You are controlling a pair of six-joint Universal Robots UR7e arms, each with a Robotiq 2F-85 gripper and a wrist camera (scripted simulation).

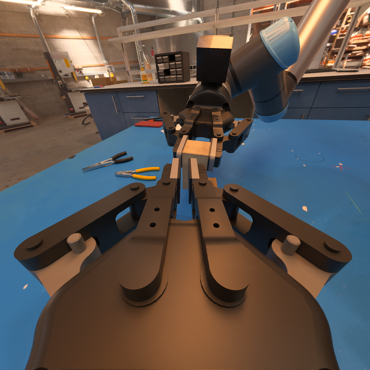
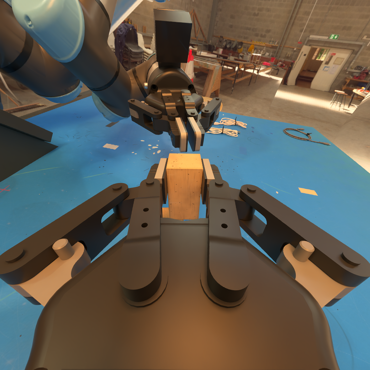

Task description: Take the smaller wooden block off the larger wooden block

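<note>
My right gripper [image 2: 184, 162] is shut on a pale wooden block [image 2: 183, 186] that stands on end, with one pad on each side near its top. A sliver of a darker wooden block [image 2: 165, 212] shows low beside it; I cannot tell whether the two touch. In the left wrist view the right gripper [image 1: 197, 158] holds the pale block [image 1: 197, 148] from behind, and the darker block [image 1: 212, 181] shows at its base. My left gripper [image 1: 184, 164] is almost shut with a narrow gap and holds nothing. It hovers just off the block's top edge [image 2: 189, 147].
On the blue table [image 1: 280, 200] lie black-handled pliers [image 1: 108, 161], yellow-handled pliers [image 1: 138, 173] and a red flat object [image 1: 149, 124]. White rope coils [image 2: 230, 126] and a dark cable [image 2: 300, 135] lie at the far side. A dark slanted panel [image 2: 20, 140] stands at left.
</note>
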